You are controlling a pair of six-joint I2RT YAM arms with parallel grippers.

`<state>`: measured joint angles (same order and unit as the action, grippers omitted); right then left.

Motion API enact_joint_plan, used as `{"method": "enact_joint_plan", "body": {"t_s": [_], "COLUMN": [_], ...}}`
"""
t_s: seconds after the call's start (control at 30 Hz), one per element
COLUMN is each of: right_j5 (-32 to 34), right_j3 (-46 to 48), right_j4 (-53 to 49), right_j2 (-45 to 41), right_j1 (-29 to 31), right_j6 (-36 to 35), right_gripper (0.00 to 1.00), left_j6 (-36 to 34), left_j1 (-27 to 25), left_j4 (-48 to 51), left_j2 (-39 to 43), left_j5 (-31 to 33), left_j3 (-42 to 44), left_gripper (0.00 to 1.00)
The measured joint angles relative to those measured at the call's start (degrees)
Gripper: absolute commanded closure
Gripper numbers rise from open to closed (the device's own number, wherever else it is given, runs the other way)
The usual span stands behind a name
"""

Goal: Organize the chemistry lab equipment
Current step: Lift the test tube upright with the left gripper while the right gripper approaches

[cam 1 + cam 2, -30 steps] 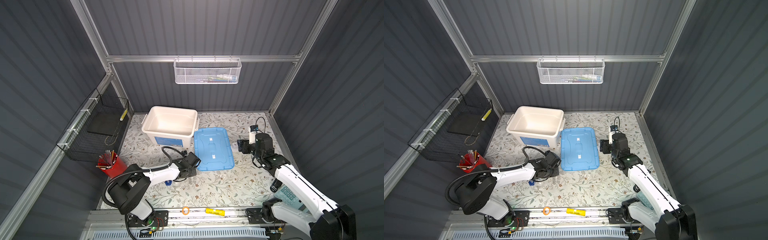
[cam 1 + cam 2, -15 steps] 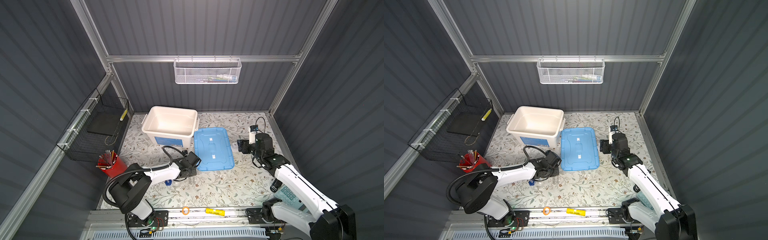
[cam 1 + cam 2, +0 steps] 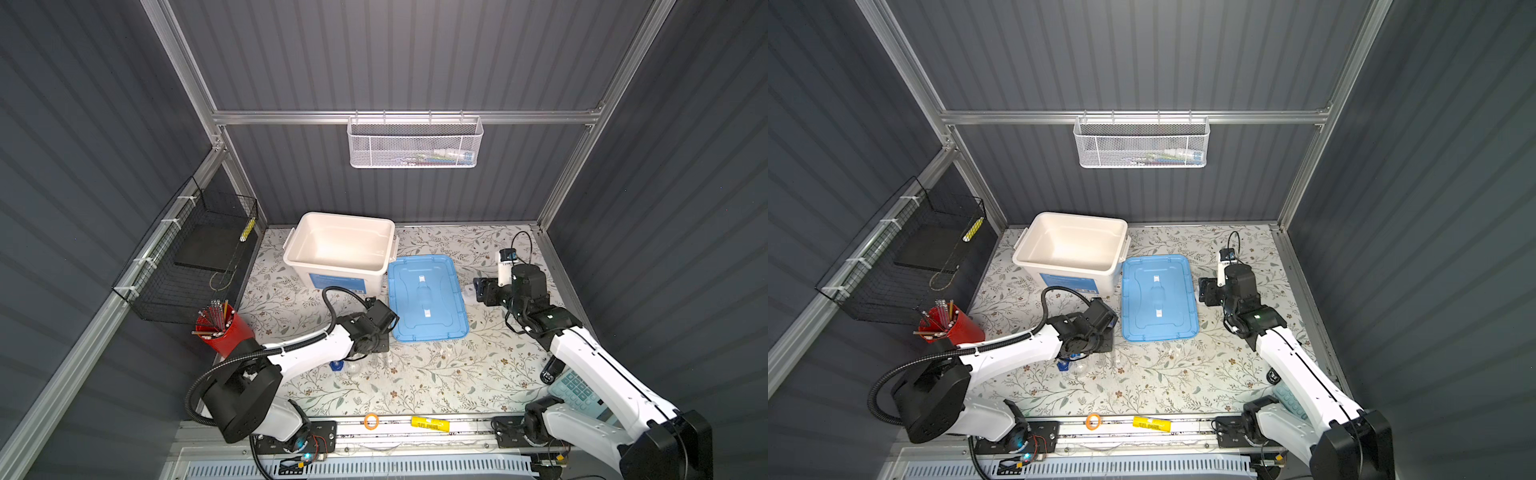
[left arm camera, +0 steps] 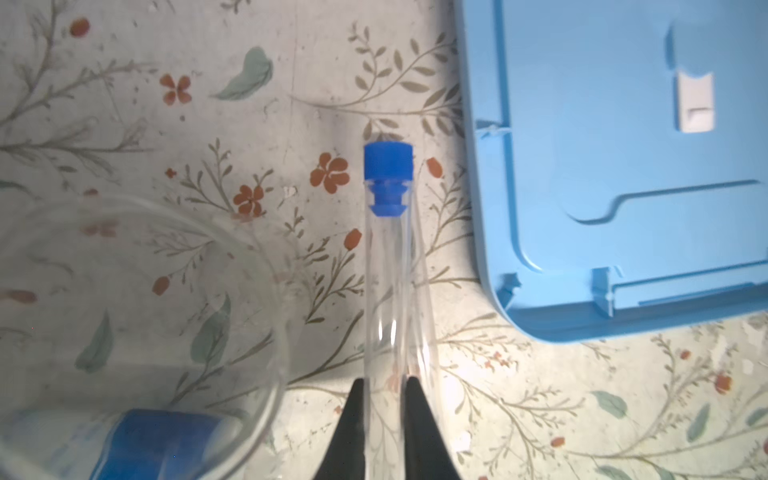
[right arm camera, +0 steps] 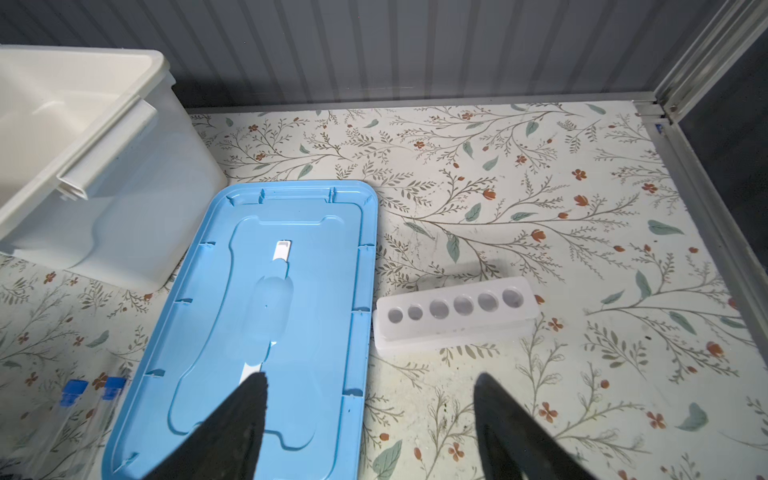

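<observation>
Blue-capped tube [image 4: 388, 270] clamped by left end effector [image 4: 385, 380]; right end effector [image 5: 370, 376] gaping.

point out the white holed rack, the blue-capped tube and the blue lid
white holed rack [image 5: 453, 336]: right wrist view, front wall
blue-capped tube [image 4: 388, 299]: left wrist view, middle of the glass body
blue lid [image 3: 428, 299]: in a top view, centre panel

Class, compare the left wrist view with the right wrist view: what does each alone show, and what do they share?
Left wrist only: the left claw shut on a blue-capped tube, beside a round clear vessel. Right wrist only: the open right claw, the white holed rack and the white bin. Both: the blue lid, the floral table and blue-capped tubes.
</observation>
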<state>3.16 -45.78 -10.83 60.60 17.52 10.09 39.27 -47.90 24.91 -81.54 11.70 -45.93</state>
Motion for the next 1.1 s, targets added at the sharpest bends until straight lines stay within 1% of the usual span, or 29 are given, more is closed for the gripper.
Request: {"method": "enact_joint_plan", "body": {"t_s": [0.17,0.27,0.33,0.5,0.63,0.83,1.1], "right_j5": [-4.1,-8.9,-14.2,-28.7,-36.3,-39.5,-40.5], "right_j3": [-3.6,-5.7,-7.2,-8.8,-8.6,-6.9,-6.3], "right_j4": [-2.3,-4.4,-6.1,-8.1,-8.0,-7.0,-3.8], "right_j2": [0.5,1.5,2.5,3.2,2.0,0.3,3.8], "right_j1": [0.0,-0.1,-0.2,-0.2,-0.2,0.5,3.5], "right_j6": [0.0,0.0,0.3,2.8,5.5,9.0,12.9], "right_gripper": [0.21,0.22,0.23,0.25,0.25,0.28,0.33], "left_j6": [-5.1,-8.7,-11.1,-16.5,-20.3,-24.8,-28.0], "left_j1": [0.0,0.0,0.0,0.0,0.0,0.0,0.0], "left_j4": [-1.3,-4.0,-5.5,-7.0,-7.2,-8.8,-10.7], "left_j2": [7.1,12.7,15.0,14.9,14.3,12.0,8.2], "left_j5": [-2.5,-6.0,-8.7,-14.8,-17.8,-20.7,-23.4], "left_j3": [0.7,2.0,2.2,1.5,-0.5,-5.0,-7.0], "left_gripper": [0.92,0.91,0.91,0.93,0.94,0.97,0.98]}}
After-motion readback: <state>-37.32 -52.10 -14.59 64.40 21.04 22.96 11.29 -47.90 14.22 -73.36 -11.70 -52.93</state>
